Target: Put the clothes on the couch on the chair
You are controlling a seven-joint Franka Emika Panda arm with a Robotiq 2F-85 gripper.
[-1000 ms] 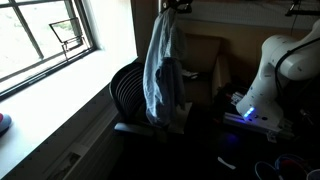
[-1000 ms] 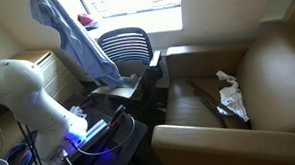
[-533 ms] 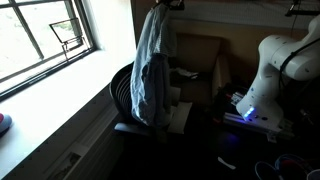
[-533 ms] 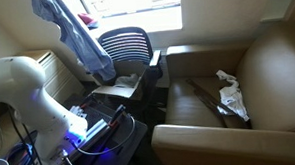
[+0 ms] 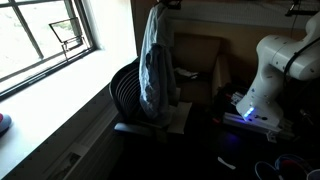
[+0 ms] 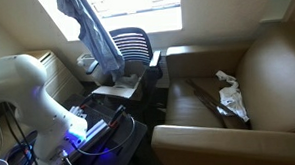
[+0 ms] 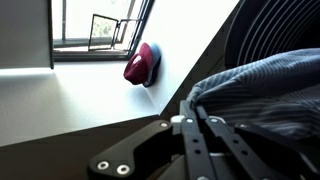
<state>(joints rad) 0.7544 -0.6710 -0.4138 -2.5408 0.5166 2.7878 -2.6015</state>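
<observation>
Exterior view: gripper (image 5: pixel 165 5) high above the chair (image 5: pixel 126 92), fingers tight on the dangling denim shirt (image 5: pixel 155 60).

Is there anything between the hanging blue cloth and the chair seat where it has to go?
Nothing visible blocks the way down: the blue cloth hangs from the gripper above the chair. Only an open cardboard box with white paper inside lies on the seat, so the cloth would probably land on it.
</observation>
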